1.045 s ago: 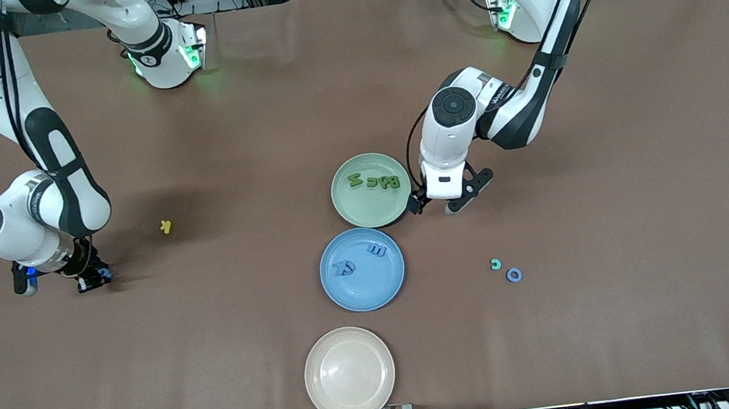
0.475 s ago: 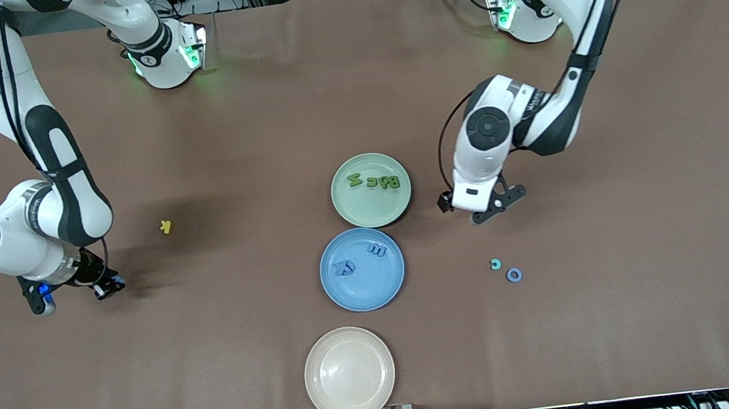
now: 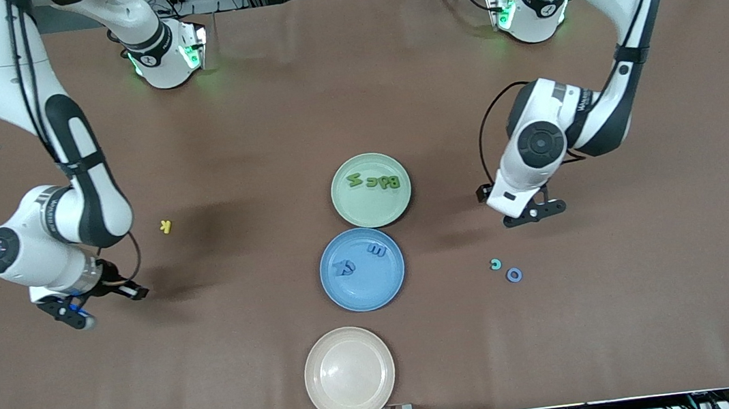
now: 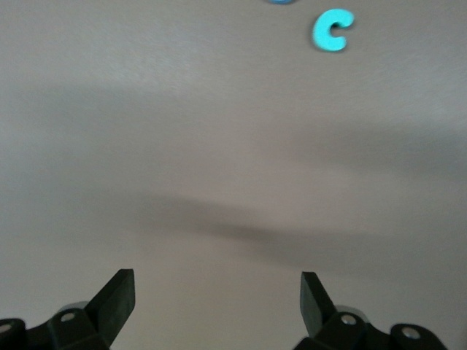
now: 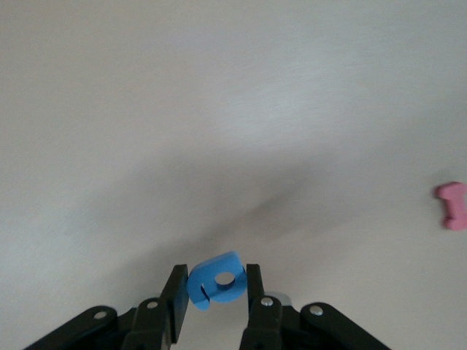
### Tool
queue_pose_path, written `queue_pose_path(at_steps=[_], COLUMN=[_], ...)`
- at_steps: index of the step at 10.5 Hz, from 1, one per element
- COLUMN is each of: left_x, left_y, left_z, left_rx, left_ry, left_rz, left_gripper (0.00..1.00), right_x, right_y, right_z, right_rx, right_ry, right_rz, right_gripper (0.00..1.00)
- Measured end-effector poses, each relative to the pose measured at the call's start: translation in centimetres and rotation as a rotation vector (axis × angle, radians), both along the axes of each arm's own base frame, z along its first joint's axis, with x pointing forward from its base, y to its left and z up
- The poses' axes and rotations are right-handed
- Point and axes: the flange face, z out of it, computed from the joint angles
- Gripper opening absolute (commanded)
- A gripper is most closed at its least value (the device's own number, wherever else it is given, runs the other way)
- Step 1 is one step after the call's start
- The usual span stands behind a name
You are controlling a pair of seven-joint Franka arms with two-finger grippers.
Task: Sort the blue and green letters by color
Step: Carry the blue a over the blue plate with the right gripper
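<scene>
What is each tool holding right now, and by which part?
The right tool pinches a blue letter by its outer edges, above the table's right-arm end. The left tool is open and empty above bare table.

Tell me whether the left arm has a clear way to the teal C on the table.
Probably yes. The left end effector is open and empty, over bare table close to the teal C. Only the blue O lies beside the C, nearer the camera, so a careful approach seems needed.

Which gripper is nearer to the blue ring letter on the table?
Left. The left gripper hangs open beside the blue ring letter; the right gripper, holding a blue letter, is at the right arm's end.
</scene>
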Motion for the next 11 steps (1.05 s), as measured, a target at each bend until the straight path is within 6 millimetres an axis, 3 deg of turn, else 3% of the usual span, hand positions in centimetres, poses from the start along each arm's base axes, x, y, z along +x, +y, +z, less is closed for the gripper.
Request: queue_pose_path(at_steps=[2,4,7,11], left_x=[0.8,0.8,-1.7,-5.6], left_y=[2.9,5.1,5.5,7.7], left_z=[0.5,0.4,0.2,3.0], left_rx=[-0.007,-0.036,-0.062,-0.05], left_ry=[0.026,0.056,0.098,0.087], left_rz=[-0.057,-0.019,0.014,0.011], left_gripper=[1.0,1.0,1.0,1.0], right_x=[0.5,1.1,0.7,-1.3], right_y=[5.1,12.0,21.1,32.2], right_z=[0.7,2.2,4.2,5.9], right_rx=[-0.041,-0.039,-0.032,-0.007], right_ry=[-0.01,-0.035,-0.081,-0.136], right_rz=[0.158,0.292,0.484,0.663], right_gripper=[0.09,0.09,0.09,0.1])
